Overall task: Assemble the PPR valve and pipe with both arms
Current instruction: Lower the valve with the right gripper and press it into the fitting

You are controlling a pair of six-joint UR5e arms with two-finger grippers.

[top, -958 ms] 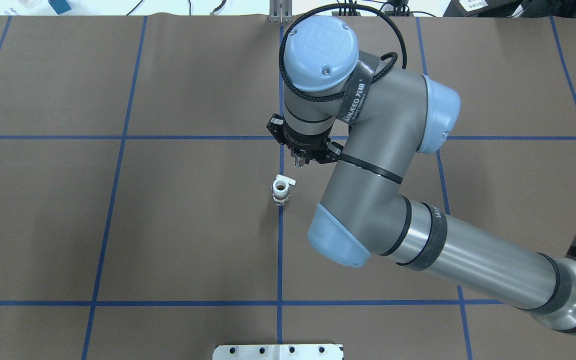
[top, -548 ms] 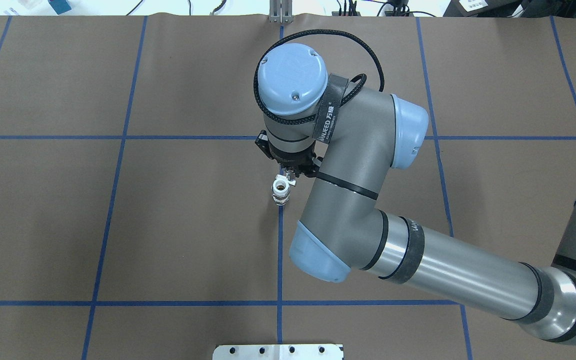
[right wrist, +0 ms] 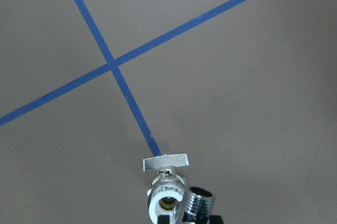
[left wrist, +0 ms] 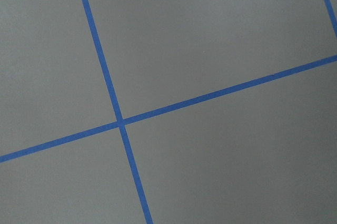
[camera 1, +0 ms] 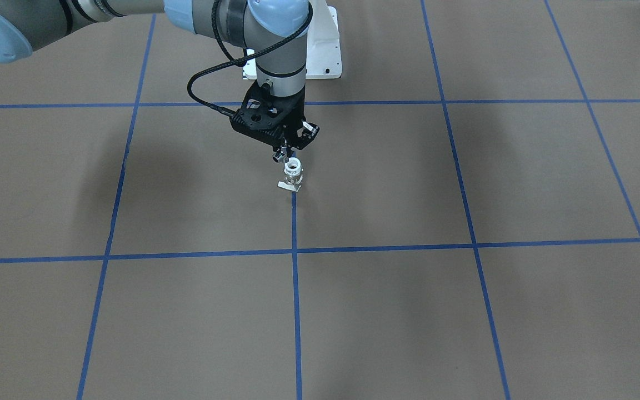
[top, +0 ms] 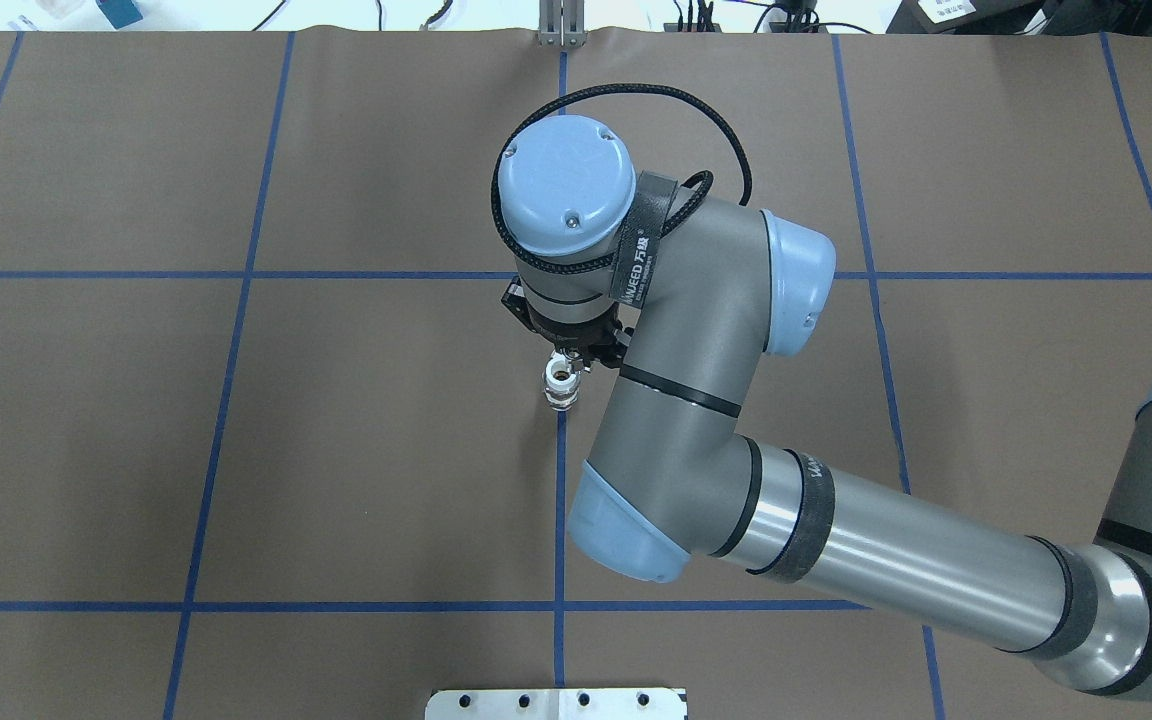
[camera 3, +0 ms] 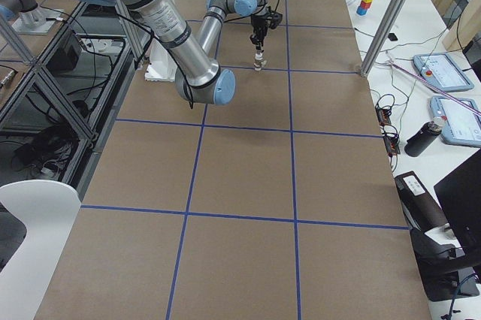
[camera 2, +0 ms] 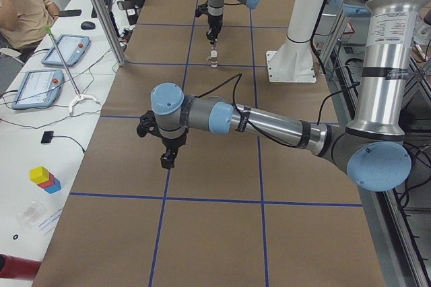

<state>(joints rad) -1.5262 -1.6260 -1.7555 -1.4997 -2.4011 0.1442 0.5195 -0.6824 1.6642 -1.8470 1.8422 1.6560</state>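
Note:
The PPR valve (top: 560,386) stands upright on a blue tape line at the table's middle, white collar up and its flat handle tab (camera 1: 289,187) low on the far side. It also shows in the right wrist view (right wrist: 166,195). My right gripper (top: 568,357) is shut on the chrome pipe (right wrist: 200,201) and holds it right beside the valve's top opening; I cannot tell whether they touch. The pipe shows as a small silver piece (camera 1: 279,157) in the front view. My left gripper (camera 2: 168,159) hovers over bare table far from the valve; I cannot tell if it is open or shut.
The white bolted pedestal (camera 1: 323,53) stands behind the valve, by the robot's base. Blue tape lines (left wrist: 122,123) divide the brown table cover. Side tables with tablets (camera 2: 37,88) and a seated person (camera 2: 20,4) lie beyond the table's far edge.
My right arm has moved left and toward the robot with the pipe, from a short way beyond the valve to right at its top opening. The valve has not moved.

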